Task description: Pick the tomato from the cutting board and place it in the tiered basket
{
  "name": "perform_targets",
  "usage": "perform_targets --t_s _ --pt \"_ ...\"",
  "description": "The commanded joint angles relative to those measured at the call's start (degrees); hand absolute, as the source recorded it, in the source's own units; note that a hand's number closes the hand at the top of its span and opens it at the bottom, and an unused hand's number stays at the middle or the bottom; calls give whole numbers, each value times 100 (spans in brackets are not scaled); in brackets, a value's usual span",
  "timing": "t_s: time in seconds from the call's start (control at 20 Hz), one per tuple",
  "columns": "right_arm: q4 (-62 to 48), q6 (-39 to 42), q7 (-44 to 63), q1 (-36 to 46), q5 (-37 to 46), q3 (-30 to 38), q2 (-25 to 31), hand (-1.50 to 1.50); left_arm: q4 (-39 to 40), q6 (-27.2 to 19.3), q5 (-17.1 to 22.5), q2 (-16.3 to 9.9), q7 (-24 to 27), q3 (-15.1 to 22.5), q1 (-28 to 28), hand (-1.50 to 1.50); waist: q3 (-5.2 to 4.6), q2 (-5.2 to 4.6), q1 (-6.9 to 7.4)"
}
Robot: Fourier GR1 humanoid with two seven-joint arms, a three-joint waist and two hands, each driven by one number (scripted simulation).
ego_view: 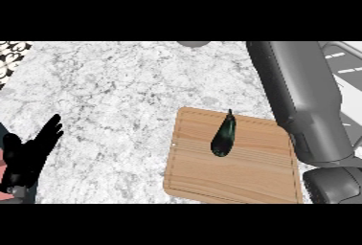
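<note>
Black left hand [28, 153] rests open, fingers up; right forearm [300, 95] stretches away, its hand apparently unseen.

A dark green eggplant [224, 136] lies on the wooden cutting board [233, 177]. Well left of the board, the left hand [28, 155] rests open, fingers up.

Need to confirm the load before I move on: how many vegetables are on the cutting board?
1: a dark eggplant lying on the upper middle of the board. No tomato shows. The right forearm covers the board's far right corner, so something could be hidden there.
</note>
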State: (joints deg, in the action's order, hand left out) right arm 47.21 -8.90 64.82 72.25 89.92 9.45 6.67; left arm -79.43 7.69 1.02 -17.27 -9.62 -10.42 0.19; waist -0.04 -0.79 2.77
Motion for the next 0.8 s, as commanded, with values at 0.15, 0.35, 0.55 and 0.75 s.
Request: perform_targets --t_s 0.15,0.35,0.55,0.75 --pt "-1074 -1084 -150 142 71 563 767 150 195 158 111 -144 162 -200 -9 0 2 -13 -41" --pt "-722 -2109 -869 39 -605 1154 976 150 72 112 41 4 33 -20 -28 0 17 -33 -41" --pt "-1257 -2427 -1637 131 -1039 1526 1431 150 347 49 22 70 188 -84 -112 0 8 -26 -61" --pt "-1900 -2764 -2182 100 -1367 1841 1804 150 189 181 87 -89 149 -181 41 0 10 -37 11"
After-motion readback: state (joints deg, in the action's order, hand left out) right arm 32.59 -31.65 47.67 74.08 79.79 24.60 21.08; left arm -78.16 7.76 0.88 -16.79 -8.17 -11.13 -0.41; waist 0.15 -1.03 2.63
